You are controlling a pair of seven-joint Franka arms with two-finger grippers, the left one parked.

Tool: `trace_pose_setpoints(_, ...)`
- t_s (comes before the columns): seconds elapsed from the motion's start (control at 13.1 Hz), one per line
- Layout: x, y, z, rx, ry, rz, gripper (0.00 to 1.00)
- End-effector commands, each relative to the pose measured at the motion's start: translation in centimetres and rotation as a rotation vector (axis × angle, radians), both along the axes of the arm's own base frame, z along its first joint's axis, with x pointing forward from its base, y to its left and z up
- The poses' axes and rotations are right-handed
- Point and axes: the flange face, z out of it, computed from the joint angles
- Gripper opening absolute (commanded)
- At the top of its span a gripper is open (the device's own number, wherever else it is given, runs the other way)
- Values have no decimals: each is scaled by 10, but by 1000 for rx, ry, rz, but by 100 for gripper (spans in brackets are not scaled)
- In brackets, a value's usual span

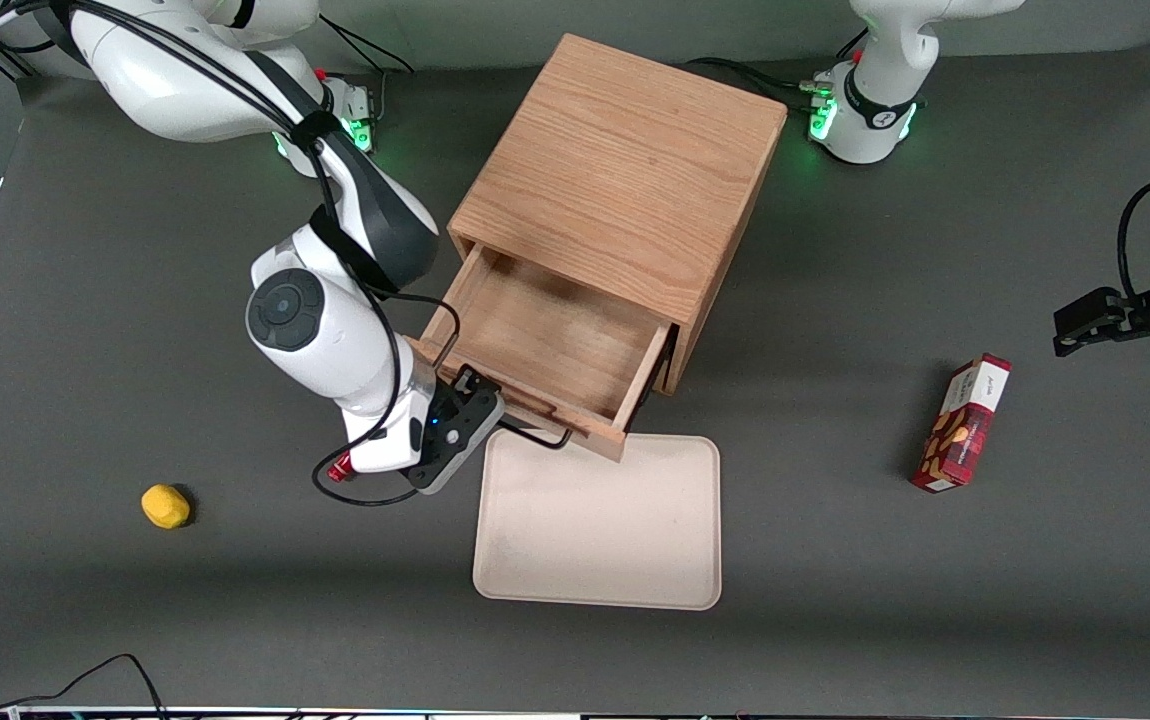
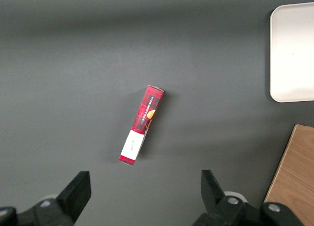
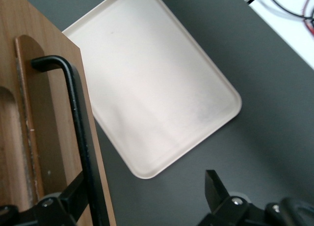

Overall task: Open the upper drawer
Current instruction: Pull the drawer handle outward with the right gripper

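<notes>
The oak cabinet (image 1: pixel 615 170) stands mid-table. Its upper drawer (image 1: pixel 545 335) is pulled well out toward the front camera, and its bare light-wood inside shows. The thin black wire handle (image 1: pixel 540 437) runs along the drawer front, which overhangs the tray's edge. My right gripper (image 1: pixel 488 408) is at the handle's end toward the working arm. In the right wrist view the gripper (image 3: pixel 145 179) is open wide, and the handle (image 3: pixel 78 113) runs just inside one finger (image 3: pixel 73 194), against the drawer front (image 3: pixel 54 88). The lower drawer is hidden under the upper one.
A cream tray (image 1: pixel 595 520) lies on the table just in front of the drawer, also in the right wrist view (image 3: pixel 152 88). A yellow lump (image 1: pixel 165 506) lies toward the working arm's end. A red box (image 1: pixel 963 423) lies toward the parked arm's end.
</notes>
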Motion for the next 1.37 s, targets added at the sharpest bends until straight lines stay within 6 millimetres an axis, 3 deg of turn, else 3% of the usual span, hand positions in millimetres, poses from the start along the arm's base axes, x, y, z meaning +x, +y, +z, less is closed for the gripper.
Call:
trace_pose_setpoints(0.0,24,-20,2,-11,-62,-6,100)
trace_pose_setpoints(0.23,41,-44,5,6,-69,-33,100)
trace_pose_setpoints(0.53,55,-59,4,31,-72,-62,100)
trace_pose_setpoints(0.91,63,-58,-4,56,-71,-76,100)
trace_pose_setpoints(1.07,63,-51,4,62,-85,-69,100)
trace_pose_setpoints(1.3,68,-52,31,78,-130,-81,100)
